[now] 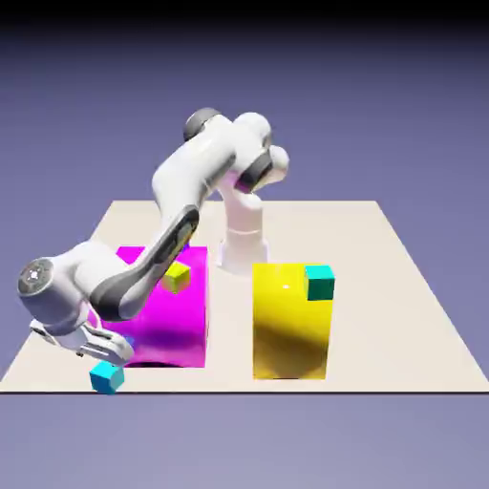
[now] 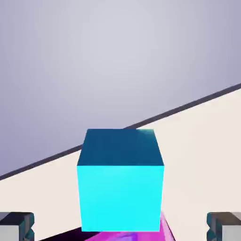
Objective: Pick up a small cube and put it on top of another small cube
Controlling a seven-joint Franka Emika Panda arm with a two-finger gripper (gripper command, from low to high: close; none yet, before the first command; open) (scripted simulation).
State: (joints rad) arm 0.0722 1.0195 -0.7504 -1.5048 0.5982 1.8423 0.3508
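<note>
From where I stand, the white arm (image 1: 196, 172) bends down toward the exterior view's left, its rounded, smooth links broken up by dark grey bands at the joints. Its two-finger gripper (image 2: 120, 227) is spread wide, a small grey fingertip at each side of the hand view and the light cyan-blue cube (image 2: 120, 188) showing between them, with gaps on both sides. That cube is crisp-edged and flat-faced, one face bright cyan, another a deep shaded blue. In the exterior view it sits just below the gripper, near the tabletop's front edge at the left; I can't tell what it rests on.

Close by is a big magenta block (image 1: 177, 325), glossy, with a curved lower edge and soft bluish reflections. A small yellow cube (image 1: 177, 277) shows against its upper part. Well apart, toward the exterior view's right, stands a big golden-yellow block (image 1: 287, 334), shiny too, shading to brown low down. A teal cube (image 1: 320, 283), greener and plain-faced, shows at its upper right corner. The tabletop (image 1: 372, 248) is matte, pale beige, edged by a thin dark line.
</note>
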